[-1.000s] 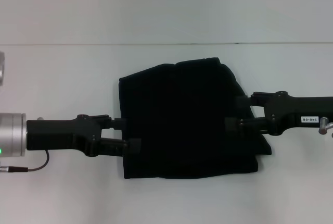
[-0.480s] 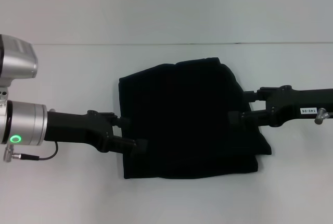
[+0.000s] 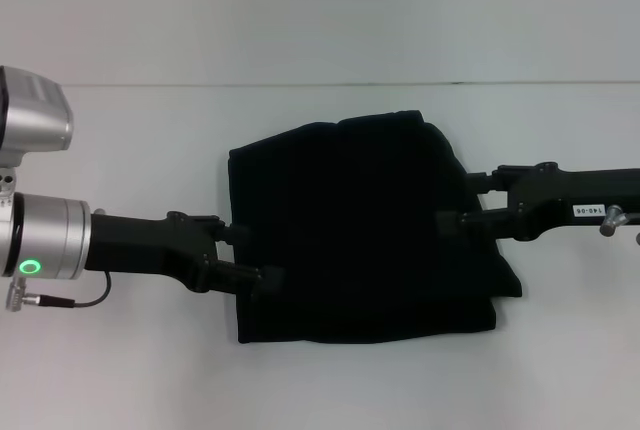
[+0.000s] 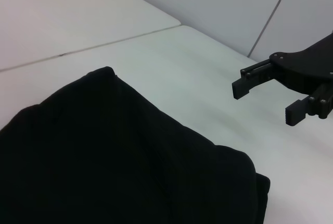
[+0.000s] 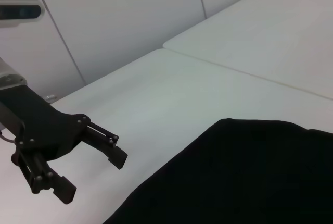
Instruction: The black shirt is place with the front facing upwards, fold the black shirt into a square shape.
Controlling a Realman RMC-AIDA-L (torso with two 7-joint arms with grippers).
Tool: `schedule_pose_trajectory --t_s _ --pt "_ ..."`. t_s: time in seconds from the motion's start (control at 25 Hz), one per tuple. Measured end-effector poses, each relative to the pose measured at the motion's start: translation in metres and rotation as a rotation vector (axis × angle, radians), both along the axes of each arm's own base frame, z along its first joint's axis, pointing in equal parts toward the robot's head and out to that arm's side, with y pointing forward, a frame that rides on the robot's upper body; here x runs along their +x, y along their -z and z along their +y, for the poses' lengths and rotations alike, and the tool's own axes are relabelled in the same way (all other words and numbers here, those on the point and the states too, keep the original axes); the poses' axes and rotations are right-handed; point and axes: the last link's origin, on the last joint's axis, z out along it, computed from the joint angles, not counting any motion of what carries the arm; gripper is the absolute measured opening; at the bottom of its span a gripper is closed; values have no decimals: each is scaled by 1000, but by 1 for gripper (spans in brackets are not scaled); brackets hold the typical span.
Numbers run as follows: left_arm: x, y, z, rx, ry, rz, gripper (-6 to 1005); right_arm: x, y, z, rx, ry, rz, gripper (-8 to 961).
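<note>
The black shirt (image 3: 360, 230) lies folded into a rough square on the white table (image 3: 120, 370), with no lettering showing. My left gripper (image 3: 250, 255) is open at the shirt's left edge, nothing between its fingers. My right gripper (image 3: 464, 201) is open over the shirt's right edge and also holds nothing. The left wrist view shows the shirt (image 4: 104, 151) close up with the right gripper (image 4: 264, 103) open above the table beyond it. The right wrist view shows the shirt (image 5: 250, 177) and the left gripper (image 5: 94, 178) open beside it.
A seam (image 3: 150, 84) crosses the table behind the shirt. Bare white table surrounds the shirt on all sides. A lower corner of the fold (image 3: 508, 285) sticks out at the right.
Over the last second the left arm came further into view and its fingers shifted slightly right. The right gripper moved a little toward the table seam. The shirt stayed still.
</note>
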Motion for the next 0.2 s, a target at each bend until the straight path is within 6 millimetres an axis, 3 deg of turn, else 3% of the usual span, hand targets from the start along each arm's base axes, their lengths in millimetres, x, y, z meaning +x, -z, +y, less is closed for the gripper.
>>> schedule_pose_trajectory --t_s 0.2 --pt "-1 -1 0 2 -1 2 947 -1 0 1 6 -1 0 915"
